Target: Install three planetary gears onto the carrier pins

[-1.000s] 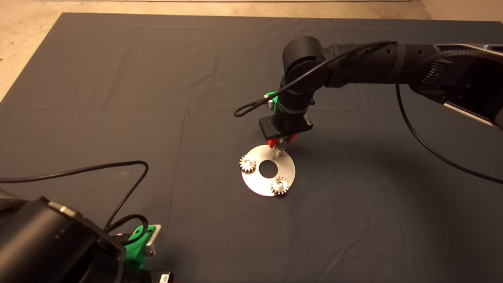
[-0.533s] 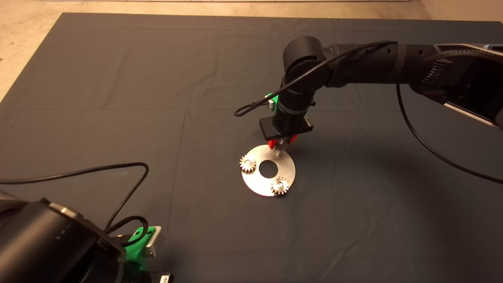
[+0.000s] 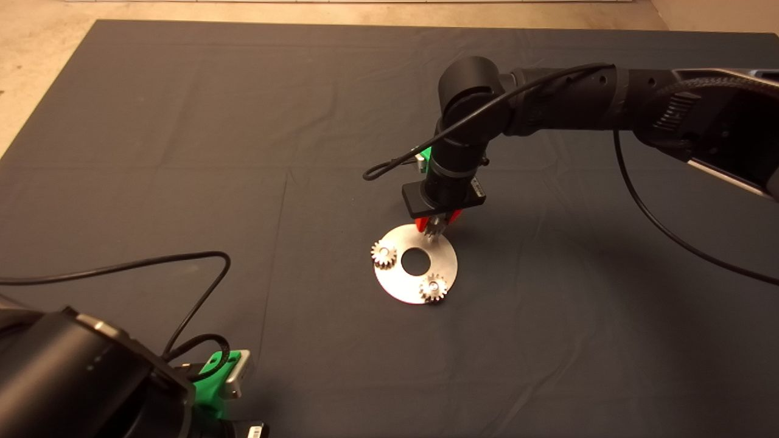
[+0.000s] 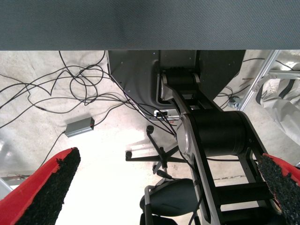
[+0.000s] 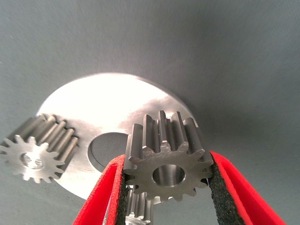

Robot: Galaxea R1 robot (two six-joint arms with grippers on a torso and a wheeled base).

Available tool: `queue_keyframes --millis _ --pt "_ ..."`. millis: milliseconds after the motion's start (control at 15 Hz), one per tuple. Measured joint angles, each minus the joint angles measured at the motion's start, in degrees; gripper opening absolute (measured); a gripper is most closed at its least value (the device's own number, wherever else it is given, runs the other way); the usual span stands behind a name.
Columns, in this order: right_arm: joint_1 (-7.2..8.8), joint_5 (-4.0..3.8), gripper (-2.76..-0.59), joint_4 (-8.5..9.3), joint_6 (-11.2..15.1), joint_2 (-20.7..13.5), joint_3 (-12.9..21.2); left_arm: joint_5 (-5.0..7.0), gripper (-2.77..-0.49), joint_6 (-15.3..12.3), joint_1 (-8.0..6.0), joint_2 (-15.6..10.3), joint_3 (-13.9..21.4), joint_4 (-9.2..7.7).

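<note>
A shiny round disc [image 3: 447, 263] with a large centre hole lies mid-mat. Two planetary gears sit on its carrier pins, one at the left edge [image 3: 383, 253] and one at the near edge [image 3: 433, 288]. My right gripper [image 3: 436, 230] hangs over the disc's far edge, shut on a third gear [image 3: 434, 229]. In the right wrist view that gear [image 5: 167, 161] is clamped between the red fingers [image 5: 101, 197], above the disc [image 5: 110, 105], with a seated gear [image 5: 36, 153] beside it. The pin below the held gear is hidden. My left gripper [image 4: 164, 187] is parked open at the lower left.
The dark mat [image 3: 182, 121] covers the table, with bare floor beyond its far and left edges. A black cable [image 3: 122, 267] loops over the mat from the left arm. The left wrist view shows the robot's base, floor cables and a small grey box [image 4: 78, 126].
The right gripper with the gear has barely shifted, staying over the disc's far edge. The left arm has not moved.
</note>
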Motion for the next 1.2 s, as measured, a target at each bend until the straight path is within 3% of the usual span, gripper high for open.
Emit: queue_keyframes --millis 600,1200 --pt "-0.15 0.91 -2.31 0.66 0.0 -1.7 0.4 0.02 -0.49 0.0 0.15 0.0 0.0 0.0" --pt "-0.2 0.63 -2.31 0.38 -3.6 -1.5 1.1 0.02 -0.49 0.0 0.69 0.0 0.0 0.0"
